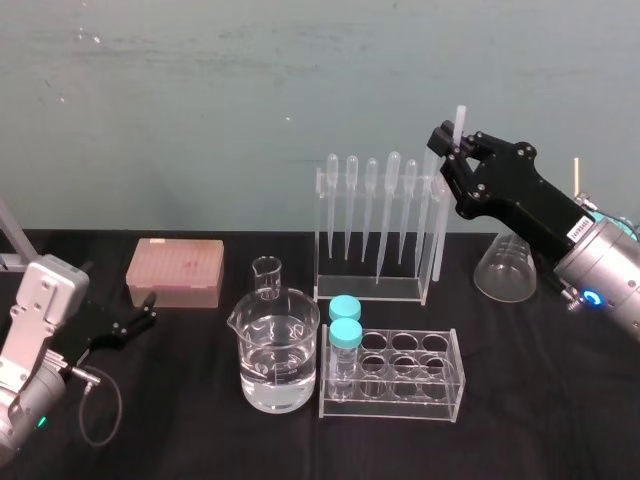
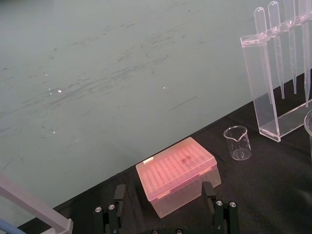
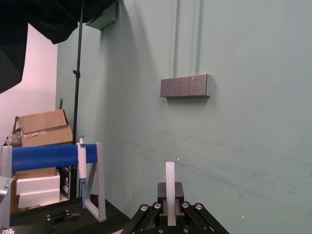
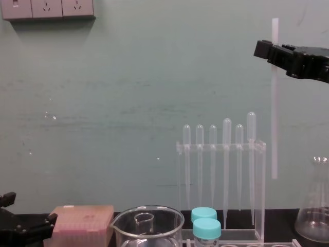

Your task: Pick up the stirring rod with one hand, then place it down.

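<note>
Head: right gripper (image 1: 455,150) clamped on rod (image 1: 446,215) near its top end. Rod hangs near-upright, just beside pipette rack (image 1: 372,290), right side. Left gripper (image 1: 135,322) parked on table (image 1: 520,400), far left.
L wrist: left gripper (image 2: 163,192) jaws spread, holding nothing, pink box (image 2: 176,173) ahead.
R wrist: rod (image 3: 169,180) tip pokes up betw fingers.
Chest: rod (image 4: 275,128) lower end clear of table.
Handling est: light, stiff, slick, prob brittle (glass vs plastic unclear). High grip may let it pivot; mid-length hold is steadier.
</note>
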Tool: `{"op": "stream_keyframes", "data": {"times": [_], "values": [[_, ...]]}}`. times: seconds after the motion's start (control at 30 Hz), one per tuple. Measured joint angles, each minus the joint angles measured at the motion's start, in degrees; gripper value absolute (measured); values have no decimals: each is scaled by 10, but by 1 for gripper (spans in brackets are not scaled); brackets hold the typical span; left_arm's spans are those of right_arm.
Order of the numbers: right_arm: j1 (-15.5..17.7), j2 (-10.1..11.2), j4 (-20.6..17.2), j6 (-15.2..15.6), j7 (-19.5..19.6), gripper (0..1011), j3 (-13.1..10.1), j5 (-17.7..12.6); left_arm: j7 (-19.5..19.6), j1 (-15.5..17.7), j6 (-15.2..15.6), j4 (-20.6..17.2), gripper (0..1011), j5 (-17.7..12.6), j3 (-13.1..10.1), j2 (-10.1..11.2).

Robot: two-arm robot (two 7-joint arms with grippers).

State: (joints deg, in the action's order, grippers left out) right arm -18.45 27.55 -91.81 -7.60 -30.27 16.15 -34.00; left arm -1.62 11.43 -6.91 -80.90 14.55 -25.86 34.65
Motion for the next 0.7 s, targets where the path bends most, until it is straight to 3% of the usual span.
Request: {"op": "stream_keyframes", "data": {"times": [0.5, 0.7], "values": [[-4, -2, 8, 1, -10, 78, 5, -6, 0, 0, 0, 0, 1000, 0, 0, 0], [-6, -1, 26, -11, -42, 78, 13, -24, 0, 0, 0, 0, 1000, 0, 0, 0]]}}
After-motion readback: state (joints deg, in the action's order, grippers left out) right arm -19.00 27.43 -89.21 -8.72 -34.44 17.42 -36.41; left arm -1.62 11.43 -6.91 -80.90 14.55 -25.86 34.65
